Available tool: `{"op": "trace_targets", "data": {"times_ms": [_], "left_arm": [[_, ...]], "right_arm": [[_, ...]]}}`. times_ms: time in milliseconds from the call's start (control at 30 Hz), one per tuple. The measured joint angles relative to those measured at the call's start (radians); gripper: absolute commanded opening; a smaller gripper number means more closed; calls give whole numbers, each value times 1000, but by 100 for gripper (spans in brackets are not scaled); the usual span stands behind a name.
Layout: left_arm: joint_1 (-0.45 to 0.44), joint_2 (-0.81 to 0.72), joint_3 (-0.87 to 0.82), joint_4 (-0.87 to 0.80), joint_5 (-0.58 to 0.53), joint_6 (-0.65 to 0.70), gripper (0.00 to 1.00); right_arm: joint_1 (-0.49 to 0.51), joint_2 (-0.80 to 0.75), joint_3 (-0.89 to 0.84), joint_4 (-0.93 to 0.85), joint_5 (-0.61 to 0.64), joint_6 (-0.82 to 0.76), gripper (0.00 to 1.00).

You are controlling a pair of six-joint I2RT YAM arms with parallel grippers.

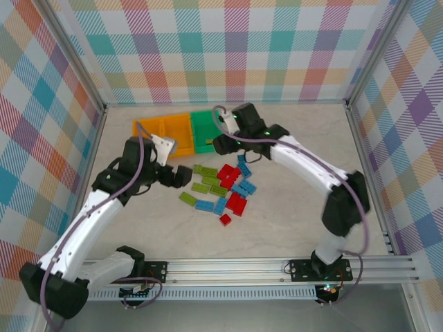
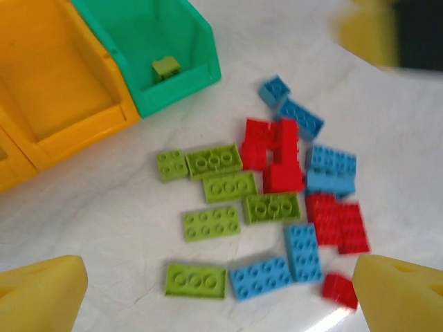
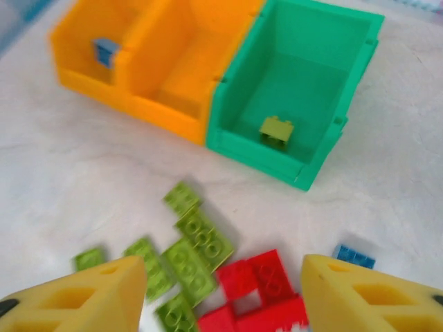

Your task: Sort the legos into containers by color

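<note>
The legos (image 1: 220, 187) lie in a loose pile of lime, red and blue bricks at mid-table. Behind them stand the containers: two orange bins (image 1: 165, 128) and a green bin (image 1: 203, 126) in a row. The green bin (image 3: 263, 149) holds one lime brick (image 3: 277, 130), and the far orange bin (image 3: 76, 48) holds a blue brick (image 3: 106, 52). My right gripper (image 1: 221, 144) hovers open at the green bin's near edge, above lime and red bricks (image 3: 266, 277), nothing between its fingers. My left gripper (image 2: 221, 297) stands open over the pile's left side, near a lime plate (image 2: 195, 281).
Checkered walls and metal posts enclose the table (image 1: 297, 214) on three sides. A rail runs along the near edge. Bare tabletop lies right of the pile and in front of it.
</note>
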Motion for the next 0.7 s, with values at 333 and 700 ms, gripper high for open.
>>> {"op": "trace_targets", "data": {"times_ms": [333, 700], "left_arm": [[-177, 493, 179, 74, -41, -294, 53], [-211, 965, 534, 59, -86, -266, 34]], "right_arm": [[0, -505, -431, -131, -175, 133, 100], [0, -607, -530, -201, -178, 208, 100]]}}
